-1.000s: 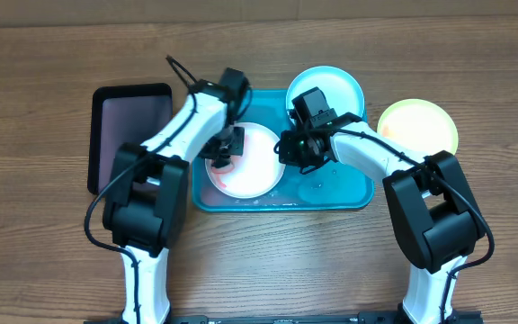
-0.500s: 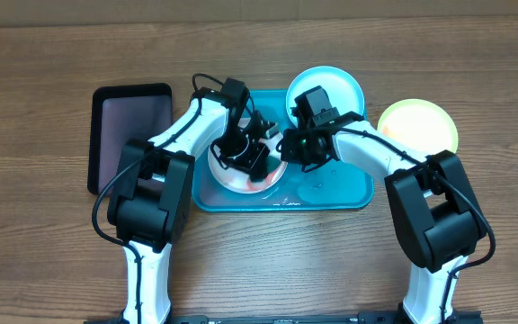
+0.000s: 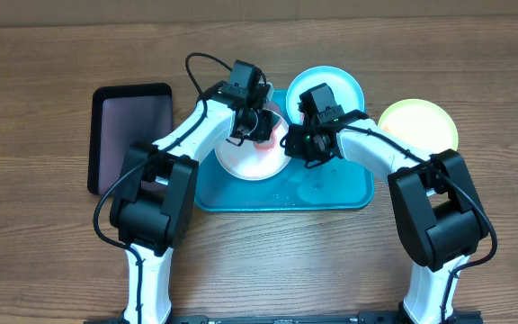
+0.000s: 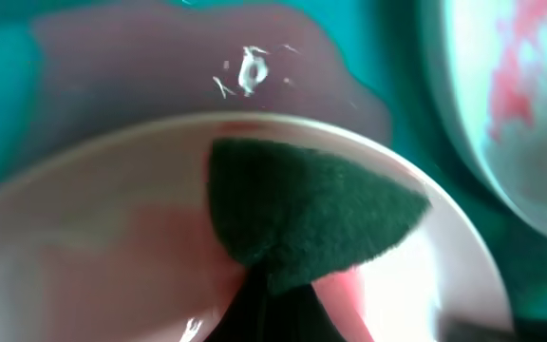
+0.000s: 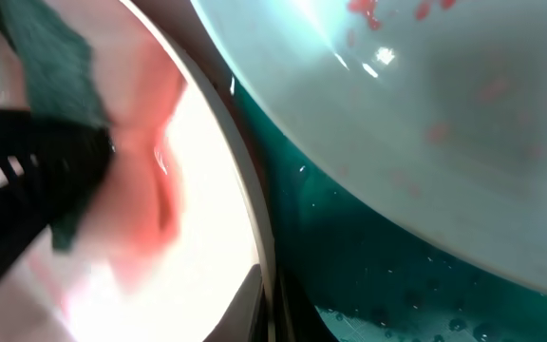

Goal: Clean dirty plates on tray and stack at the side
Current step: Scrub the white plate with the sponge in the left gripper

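The white plate [image 3: 250, 162] sits in the turquoise tray [image 3: 331, 187], red-smeared near its far edge. My left gripper [image 3: 261, 126] is shut on a dark green scouring pad [image 4: 302, 214] pressed on the white plate [image 4: 93, 247]. My right gripper [image 3: 292, 144] is shut on the white plate's right rim [image 5: 207, 228]. The rim sits between its fingers [image 5: 266, 309]. The light blue plate [image 3: 340, 88] with red specks [image 5: 444, 123] lies at the tray's back right. The yellow-green plate [image 3: 418, 126] lies on the table right of the tray.
A smaller black tray [image 3: 129, 135] lies on the table left of the turquoise tray. Water drops sit on the tray floor [image 5: 368, 275] right of the white plate. Both arms cross over the tray's back half.
My left gripper with the pad has moved from the white plate's middle to its far edge. The plate has shifted slightly toward the back. The right gripper has stayed on the rim.
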{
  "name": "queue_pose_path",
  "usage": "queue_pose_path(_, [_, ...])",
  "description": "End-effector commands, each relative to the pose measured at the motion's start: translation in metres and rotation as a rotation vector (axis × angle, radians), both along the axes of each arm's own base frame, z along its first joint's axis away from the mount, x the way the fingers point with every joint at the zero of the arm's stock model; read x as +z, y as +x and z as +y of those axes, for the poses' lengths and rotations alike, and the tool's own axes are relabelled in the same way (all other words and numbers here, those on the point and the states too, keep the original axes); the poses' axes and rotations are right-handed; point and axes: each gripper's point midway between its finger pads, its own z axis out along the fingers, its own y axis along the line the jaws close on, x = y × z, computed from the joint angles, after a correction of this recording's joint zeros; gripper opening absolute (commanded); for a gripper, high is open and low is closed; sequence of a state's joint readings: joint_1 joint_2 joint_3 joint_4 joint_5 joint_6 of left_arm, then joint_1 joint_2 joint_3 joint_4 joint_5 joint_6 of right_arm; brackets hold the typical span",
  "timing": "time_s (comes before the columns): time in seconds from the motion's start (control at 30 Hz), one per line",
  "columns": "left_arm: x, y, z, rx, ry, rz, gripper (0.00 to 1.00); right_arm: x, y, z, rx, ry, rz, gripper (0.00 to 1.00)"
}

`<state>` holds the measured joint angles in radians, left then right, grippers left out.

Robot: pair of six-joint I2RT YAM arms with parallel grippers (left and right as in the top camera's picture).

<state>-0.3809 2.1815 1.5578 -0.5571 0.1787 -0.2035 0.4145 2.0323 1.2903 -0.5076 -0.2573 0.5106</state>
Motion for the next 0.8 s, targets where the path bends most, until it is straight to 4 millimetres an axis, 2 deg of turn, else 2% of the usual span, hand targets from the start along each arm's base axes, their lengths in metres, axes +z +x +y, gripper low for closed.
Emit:
queue_pose_path(0.0, [-0.021,0.017,0.080,0.308,0.336,-0.063,0.04,-0.001,-0.009,0.011,0.045,0.020,0.022,0.04])
queue_pose_path(0.07, [-0.018,0.008,0.112,0.486,0.456,-0.060,0.04,-0.001,-0.009,0.011,0.045,0.020,0.022,0.04])
queue_pose_path(0.1, [-0.018,0.001,0.120,0.534,0.489,-0.046,0.04,-0.001,-0.009,0.011,0.045,0.020,0.022,0.04])
queue_pose_path(0.17, [-0.020,-0.013,0.128,0.561,0.523,0.006,0.04,-0.001,-0.009,0.011,0.045,0.020,0.022,0.04])
queue_pose_path(0.27, [-0.025,-0.033,0.128,0.533,0.533,0.098,0.04,-0.001,-0.009,0.011,0.045,0.021,0.022,0.04])
queue_pose_path(0.3, [-0.027,-0.041,0.125,0.506,0.523,0.140,0.04,-0.001,-0.009,0.011,0.045,0.021,0.022,0.04])
queue_pose_path(0.33, [-0.031,-0.055,0.111,0.394,0.477,0.226,0.04,-0.001,-0.009,0.011,0.045,0.020,0.022,0.04])
queue_pose_path(0.4, [-0.032,-0.068,0.090,0.244,0.389,0.309,0.04,-0.001,-0.009,0.011,0.045,0.020,0.022,0.04])
queue_pose_path(0.53, [-0.018,-0.087,0.050,-0.009,0.194,0.418,0.04,-0.001,-0.009,0.011,0.045,0.020,0.022,0.04])
queue_pose_path(0.63, [0.000,-0.088,0.037,-0.095,0.130,0.429,0.04,-0.001,-0.009,0.011,0.046,0.021,0.022,0.04])
queue_pose_path(0.77, [0.030,-0.068,0.032,-0.105,0.120,0.373,0.04,-0.001,-0.010,0.011,0.046,0.019,0.025,0.04])
